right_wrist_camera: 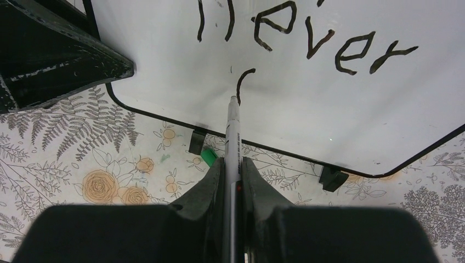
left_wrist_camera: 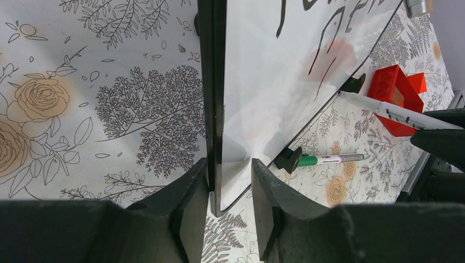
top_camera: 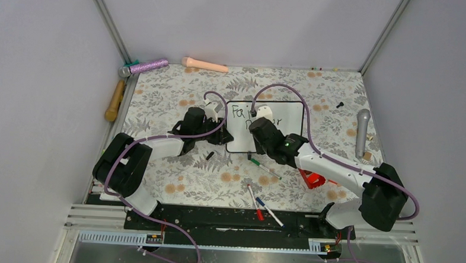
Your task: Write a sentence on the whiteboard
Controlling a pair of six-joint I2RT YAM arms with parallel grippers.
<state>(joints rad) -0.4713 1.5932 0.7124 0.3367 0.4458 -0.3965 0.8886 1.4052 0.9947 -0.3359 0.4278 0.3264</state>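
Note:
The whiteboard [top_camera: 290, 127] stands tilted on its black feet at the table's middle. My left gripper [top_camera: 221, 134] [left_wrist_camera: 230, 164] is shut on its left edge, one finger behind the frame and one on the glossy face [left_wrist_camera: 274, 82]. My right gripper [top_camera: 256, 125] [right_wrist_camera: 232, 163] is shut on a white marker [right_wrist_camera: 232, 126] [left_wrist_camera: 395, 112]. The marker's tip rests on the board under a short fresh curved stroke [right_wrist_camera: 244, 79]. The sentence [right_wrist_camera: 329, 44] reads "never" on its second line; "Fa" [top_camera: 239, 113] shows above, and the right arm hides the rest.
A green marker [top_camera: 264, 167] [left_wrist_camera: 329, 159] lies just in front of the board. Red [top_camera: 255, 202] and blue [top_camera: 270, 211] markers lie nearer the bases. A red open box sits under the right arm. A grey microphone [top_camera: 362, 131] lies right, a purple one [top_camera: 147, 65] at the back left.

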